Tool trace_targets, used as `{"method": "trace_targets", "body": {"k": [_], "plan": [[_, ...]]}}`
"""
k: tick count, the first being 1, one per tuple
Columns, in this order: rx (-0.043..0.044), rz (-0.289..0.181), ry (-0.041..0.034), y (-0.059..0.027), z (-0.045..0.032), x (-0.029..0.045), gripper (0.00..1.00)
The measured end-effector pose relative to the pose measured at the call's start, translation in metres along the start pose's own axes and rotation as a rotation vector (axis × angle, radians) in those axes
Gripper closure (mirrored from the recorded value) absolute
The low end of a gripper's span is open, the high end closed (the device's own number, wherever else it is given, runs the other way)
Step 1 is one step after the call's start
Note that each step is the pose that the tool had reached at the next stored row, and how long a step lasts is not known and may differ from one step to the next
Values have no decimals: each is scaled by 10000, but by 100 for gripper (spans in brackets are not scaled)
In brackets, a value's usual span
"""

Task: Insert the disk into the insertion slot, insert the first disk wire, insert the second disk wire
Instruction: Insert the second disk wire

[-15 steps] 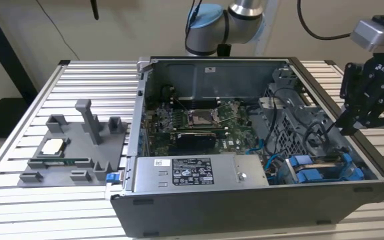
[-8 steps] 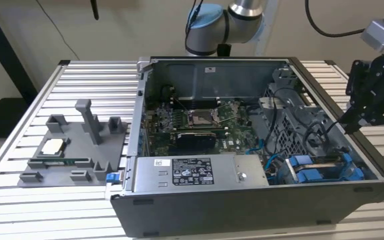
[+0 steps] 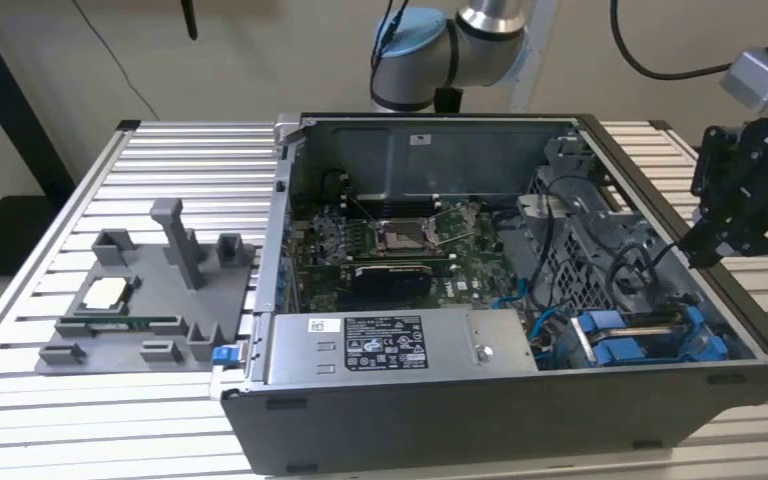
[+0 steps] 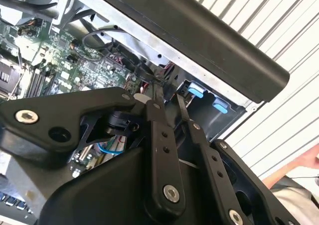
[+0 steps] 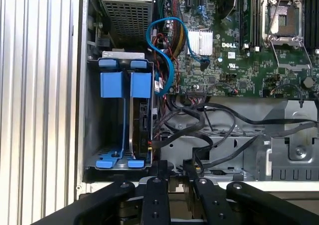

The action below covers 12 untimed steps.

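Jaws part open, seemingly at a limp black wire (image 5: 192, 159), best held near its stiff end; disk (image 5: 140, 128) just beyond.

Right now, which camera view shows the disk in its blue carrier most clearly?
The first wrist view: it looks squarely and closely at the disk, seen edge-on in its blue carrier. The exterior view shows it from farther off, among cables. The second wrist view catches two blue tabs.
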<state>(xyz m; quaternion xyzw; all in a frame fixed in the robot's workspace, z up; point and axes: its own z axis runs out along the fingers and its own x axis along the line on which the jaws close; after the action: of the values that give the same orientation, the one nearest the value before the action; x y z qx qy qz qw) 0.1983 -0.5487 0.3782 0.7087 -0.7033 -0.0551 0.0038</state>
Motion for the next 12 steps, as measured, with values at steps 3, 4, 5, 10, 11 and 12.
{"method": "trace_targets", "body": {"k": [3, 4, 5, 10, 11, 12], "plan": [[0, 0, -3, 0, 4, 0, 73], [0, 0, -4, 0, 5, 0, 73], [0, -1, -6, -1, 6, 0, 73], [0, -2, -23, -1, 9, 1, 73], [1, -2, -23, -1, 9, 1, 73], [1, -2, -23, -1, 9, 0, 73]]}}
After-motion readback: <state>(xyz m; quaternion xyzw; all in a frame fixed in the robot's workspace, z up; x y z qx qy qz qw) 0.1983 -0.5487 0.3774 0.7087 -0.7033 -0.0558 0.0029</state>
